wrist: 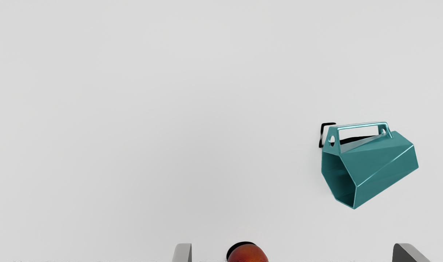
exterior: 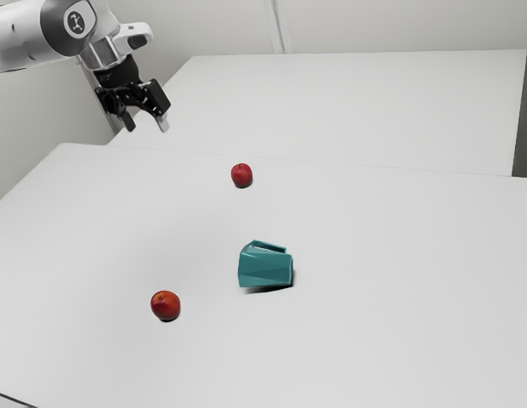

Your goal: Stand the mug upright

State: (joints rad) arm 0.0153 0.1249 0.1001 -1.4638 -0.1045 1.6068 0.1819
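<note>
High over the table, toward the exterior view's upper left, hangs the gripper (exterior: 148,126), well apart from the mug. Its two fingers stand wide apart in the wrist view, the gripper (wrist: 292,253) open and holding nothing. The teal faceted mug (exterior: 265,267) lies on its side near the middle of the table. In the wrist view the mug (wrist: 381,163) shows its dark open mouth and its angular handle, with the handle on the side away from the fingertips.
A red-orange fruit (exterior: 166,305) rests on the white table (exterior: 374,323), left of the mug in the exterior view; the wrist view has a reddish fruit (wrist: 248,254) between the fingertips' lines, below them. Another red fruit (exterior: 241,175) sits farther back.
</note>
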